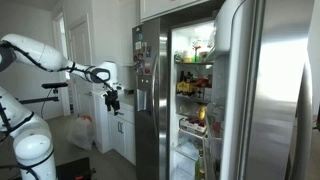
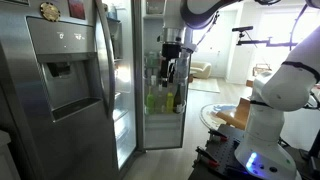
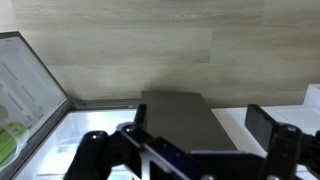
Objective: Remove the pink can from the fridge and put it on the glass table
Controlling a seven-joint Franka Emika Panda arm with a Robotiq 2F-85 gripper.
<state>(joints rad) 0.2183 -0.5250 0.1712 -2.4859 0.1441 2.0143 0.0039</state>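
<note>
The stainless-steel fridge (image 1: 150, 100) stands with its right door (image 1: 270, 90) swung open and its lit white shelves (image 1: 195, 85) full of food. It also shows in an exterior view (image 2: 70, 80), dispenser door in front. I cannot pick out the pink can among the shelf items. My black gripper (image 1: 112, 97) hangs fingers down in the air beside the fridge, outside the open compartment; it also shows in an exterior view (image 2: 170, 62). In the wrist view the gripper (image 3: 225, 125) is open, and a flat dark grey object shows between the two fingers.
White cabinets (image 1: 122, 130) stand behind the gripper, next to the fridge. A white bag (image 1: 82, 132) lies on the floor by the robot base. A round rug lies near the base (image 2: 268, 140). Wood floor (image 3: 150, 50) lies below, with a glassy framed panel (image 3: 25, 95) at the left.
</note>
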